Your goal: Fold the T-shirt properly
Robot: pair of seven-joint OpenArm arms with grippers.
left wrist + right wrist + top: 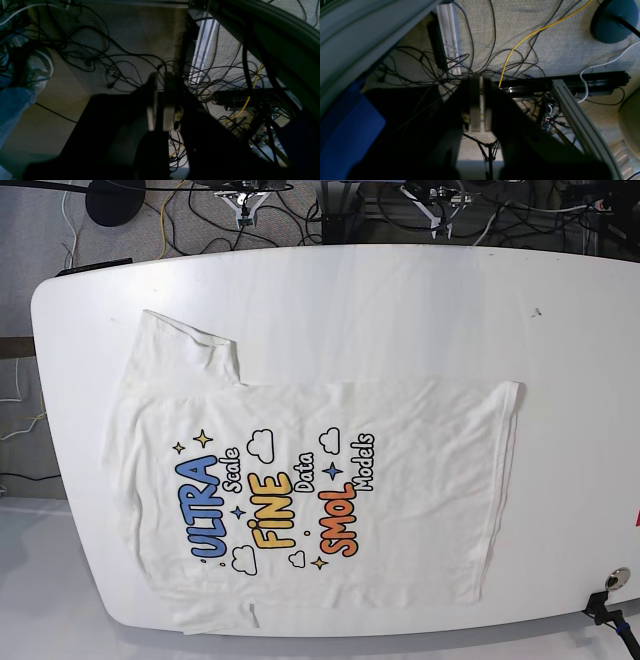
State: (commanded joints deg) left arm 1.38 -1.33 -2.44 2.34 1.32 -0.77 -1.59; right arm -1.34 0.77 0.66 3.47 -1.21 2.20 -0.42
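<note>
White cotton T-shirt (420, 490), print up, spans the table (400, 310), collar-to-hem axis running left-right in base view. 2 grippers, left gripper (440, 228) and right gripper (243, 218), hang beyond the far edge; right lies nearer the raised sleeve (185, 355). Both pincers look narrow, nothing held.

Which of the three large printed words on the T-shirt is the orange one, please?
It is SMOL, the word farthest right in the base view; ULTRA is blue and FINE is yellow.
</note>
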